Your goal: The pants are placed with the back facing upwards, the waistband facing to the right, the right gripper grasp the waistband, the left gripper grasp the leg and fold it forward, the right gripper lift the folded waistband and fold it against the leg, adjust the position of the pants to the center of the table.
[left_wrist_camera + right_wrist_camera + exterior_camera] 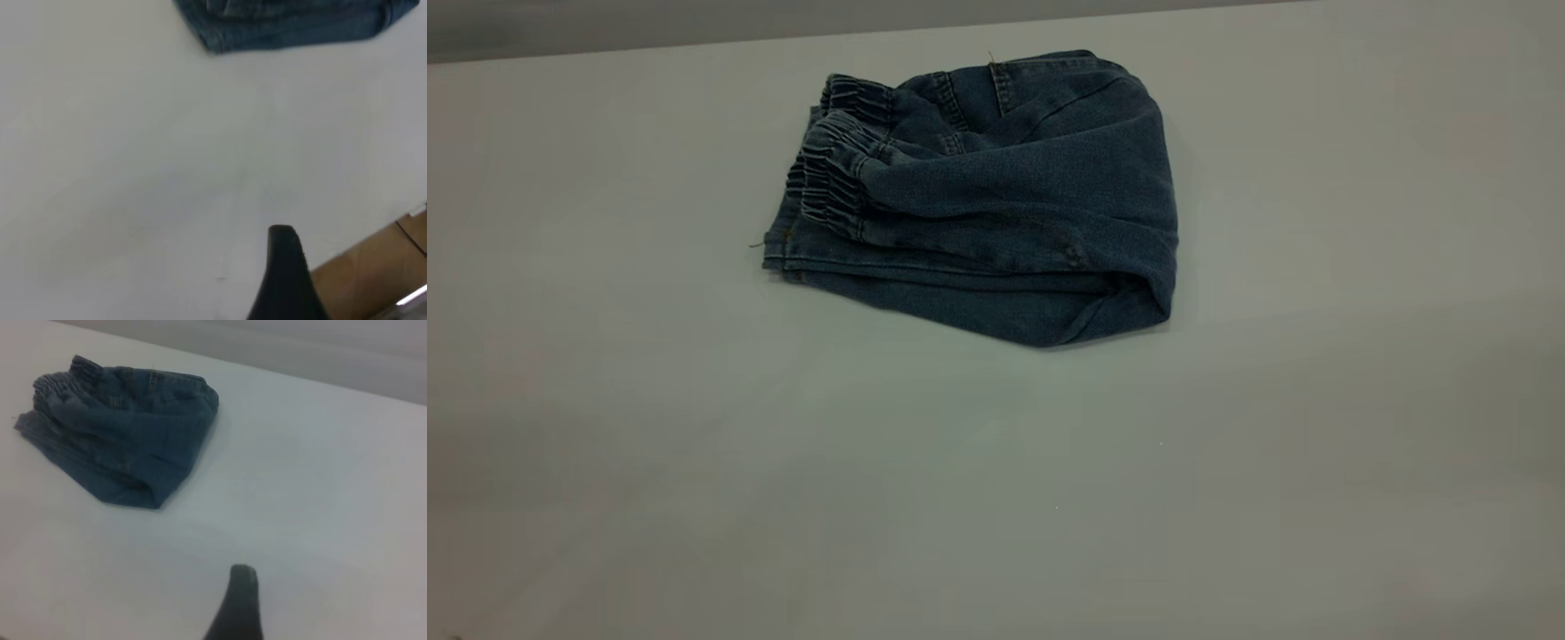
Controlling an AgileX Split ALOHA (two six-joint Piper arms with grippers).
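Observation:
The pants [996, 196] lie folded into a compact denim bundle on the table [996, 498], toward the far side in the exterior view. The ruffled waistband [831, 169] sits at the bundle's left end, on top of the leg [925, 298], whose hem shows beneath it. Neither arm appears in the exterior view. A black part of my left gripper [283, 267] hangs over bare table, well apart from the pants [293, 23]. My right gripper [240, 600] also stands over bare table, away from the pants [127, 433] and the waistband [60, 383]. Nothing is held.
The table's far edge [694, 44] runs just behind the bundle. In the left wrist view a brown surface [373, 280] lies beyond the table's edge close to my left gripper. Wide bare tabletop spreads in front of and beside the pants.

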